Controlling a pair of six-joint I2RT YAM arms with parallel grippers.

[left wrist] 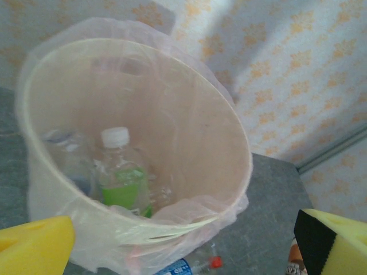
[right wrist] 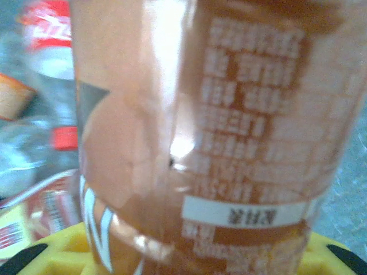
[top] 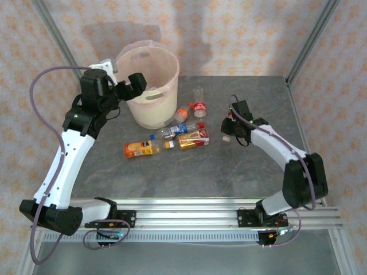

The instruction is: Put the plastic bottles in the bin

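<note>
Bottles (top: 170, 133) are in three places: at least two inside the bin (top: 152, 106), several loose on the table (top: 172, 177) just in front and to the right of the bin, and one, the brown bottle (right wrist: 229, 143), in your right gripper (top: 230, 128), well to the right of the bin. That gripper appears clamped on the brown bottle, whose body presses against the yellow pads. The left gripper (top: 136, 83) hangs over the bin's near rim with its fingers (left wrist: 34, 246) wide apart and nothing between them. The first risk is a collision. The right arm need only bring the bottle part of the way and let go, for the left gripper to take it to the bin, and the two grippers could meet. The second risk is slippage. The bottle is smooth and round, and I cannot tell how high on the body it is gripped, so a fast swing could twist it loose. Third, the loose bottles lie along the likely path, and a low pass could knock them rolling towards the table edge. Fourth, a thin liner (left wrist: 229, 209) drapes over the rim and sags on the near side, so a finger or cap could snag it and drag the bin. As for writing, the brown label carries blocks of small white print and a pale strip of characters, all too blurred to read. The red-label bottle (right wrist: 49, 26) shows white script resembling Coca-Cola, though I cannot confirm it. The green-label bottle (left wrist: 120, 186) in the bin has a white cap and shows no legible text.
</note>
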